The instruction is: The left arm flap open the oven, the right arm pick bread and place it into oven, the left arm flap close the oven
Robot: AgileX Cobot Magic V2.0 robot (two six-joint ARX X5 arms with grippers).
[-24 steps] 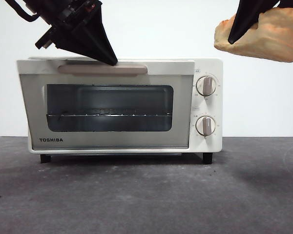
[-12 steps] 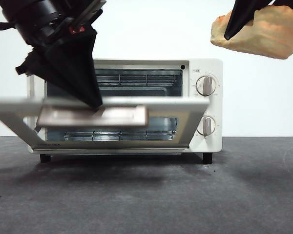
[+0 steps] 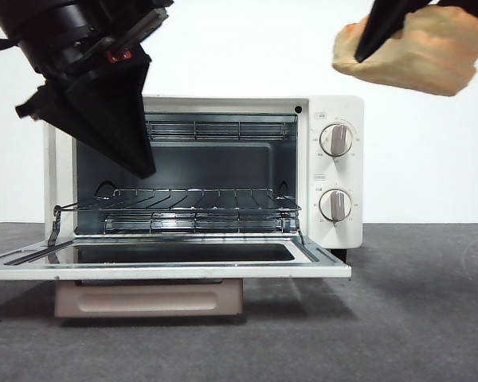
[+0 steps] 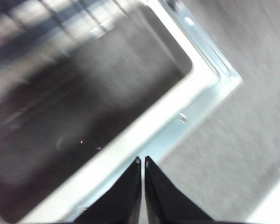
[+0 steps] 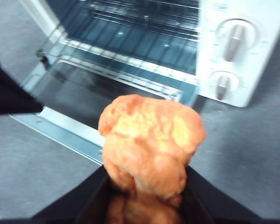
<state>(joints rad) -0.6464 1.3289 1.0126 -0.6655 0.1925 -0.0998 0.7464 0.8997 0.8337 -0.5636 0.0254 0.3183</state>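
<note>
Here the single TOSHIBA toaster oven point(image 3: 334, 107) stands on the dark table point(image 3: 414, 318) with its door point(image 3: 167, 269) folded down flat toward the camera, the one beige bar handle point(image 3: 147, 298) hanging beneath the door's front edge. Inside, one wire rack point(image 3: 183, 208) spans the cavity, and two round knobs point(image 3: 336, 140) sit one above the other on the control panel to the right. One loaf of bread point(image 3: 418, 56), golden-orange and knobbly, is held in the air above and to the right of the oven, pinched between the jaws of the right gripper point(image 5: 144, 186). The left gripper point(image 4: 143, 161) hovers over the outer frame of the lowered door, its two jaws pressed together on nothing. Half a second ago the door was only partly lowered, with the wedge-shaped finger point(image 3: 111, 119) on its handle; it now lies level and the finger is clear of it, while the bread has moved slightly leftward. The left wrist view is motion-blurred, and the right arm is cut off by the top edge of the front view.
</note>
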